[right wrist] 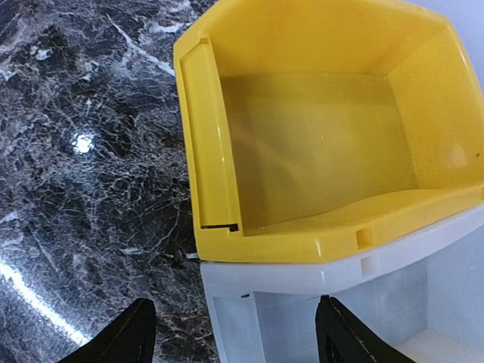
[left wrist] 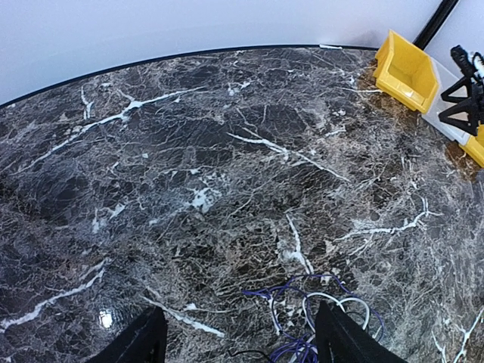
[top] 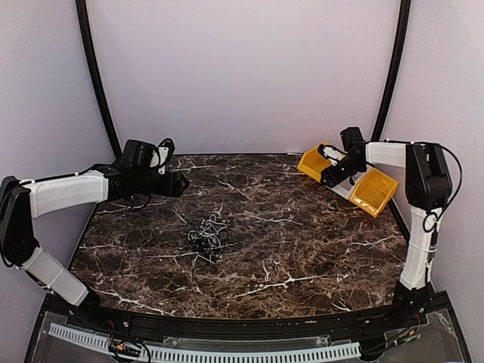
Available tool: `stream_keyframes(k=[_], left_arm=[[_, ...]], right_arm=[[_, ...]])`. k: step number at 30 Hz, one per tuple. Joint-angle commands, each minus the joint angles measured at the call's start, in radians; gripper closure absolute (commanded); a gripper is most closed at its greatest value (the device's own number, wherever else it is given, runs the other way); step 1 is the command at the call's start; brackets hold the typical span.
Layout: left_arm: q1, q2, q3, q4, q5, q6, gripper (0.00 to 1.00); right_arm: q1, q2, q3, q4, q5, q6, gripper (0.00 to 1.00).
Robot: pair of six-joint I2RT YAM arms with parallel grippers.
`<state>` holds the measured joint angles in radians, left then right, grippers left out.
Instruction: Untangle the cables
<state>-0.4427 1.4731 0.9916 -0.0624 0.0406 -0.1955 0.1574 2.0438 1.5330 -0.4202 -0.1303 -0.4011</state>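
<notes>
The cables [top: 206,238] lie in one small tangled heap on the dark marble table [top: 302,249], left of centre. In the left wrist view the cables [left wrist: 318,306] show as purple, white and black loops near the bottom edge, partly hidden behind my right finger [left wrist: 344,336]. My left gripper [top: 180,184] hovers up and left of the heap, apart from it. Its jaws stand open and hold nothing [left wrist: 240,318]. My right gripper [top: 328,177] is far off at the back right, open and bare [right wrist: 234,314], over the bins.
A yellow bin [top: 312,162] [right wrist: 302,151], a white bin [right wrist: 318,302] and a second yellow bin [top: 373,190] stand in a row at the back right corner. In the left wrist view a yellow bin [left wrist: 404,72] shows there too. A flat wall closes off the back.
</notes>
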Motion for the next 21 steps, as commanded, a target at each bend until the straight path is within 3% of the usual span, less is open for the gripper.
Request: stream_keyframes(k=[1, 6, 9, 15, 21], left_arm=[[-0.005, -0.056, -0.015, 0.042, 0.090, 0.015, 0.30], [-0.005, -0.069, -0.027, 0.053, 0.121, 0.012, 0.30], [-0.005, -0.072, -0.030, 0.055, 0.127, 0.012, 0.30], [-0.005, -0.068, -0.031, 0.059, 0.128, 0.013, 0.30], [-0.004, -0.053, -0.033, 0.059, 0.144, 0.007, 0.31]], right_arm=[[0.006, 0.068, 0.087, -0.056, 0.059, -0.021, 0.25], [0.006, 0.128, 0.127, -0.077, 0.047, -0.030, 0.29], [0.011, 0.128, 0.108, -0.085, 0.010, -0.055, 0.36], [0.063, 0.044, -0.020, -0.061, -0.031, -0.156, 0.49], [0.161, -0.038, -0.165, -0.040, -0.037, -0.205, 0.54]])
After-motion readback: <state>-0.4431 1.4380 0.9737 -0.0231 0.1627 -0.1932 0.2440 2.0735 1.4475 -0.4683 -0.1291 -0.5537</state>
